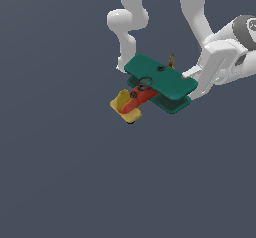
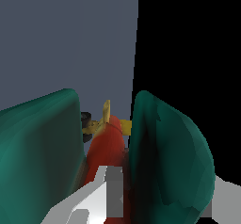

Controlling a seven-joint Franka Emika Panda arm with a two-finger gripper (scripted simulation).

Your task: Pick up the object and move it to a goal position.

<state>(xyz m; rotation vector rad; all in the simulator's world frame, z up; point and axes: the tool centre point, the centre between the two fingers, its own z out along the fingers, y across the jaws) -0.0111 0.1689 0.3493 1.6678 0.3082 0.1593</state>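
Aloft, toy biplane (image 1: 159, 83), teal double wings, red body, yellow tail, clamped in gripper (image 1: 189, 86) at its wing end.

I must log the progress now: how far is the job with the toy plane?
Done: the gripper has reached the toy biplane at the wing end on the exterior view's right. In hand: the wrist view shows a finger between the teal wings, apparently clamped. Left: carrying it to the goal, which neither view shows.
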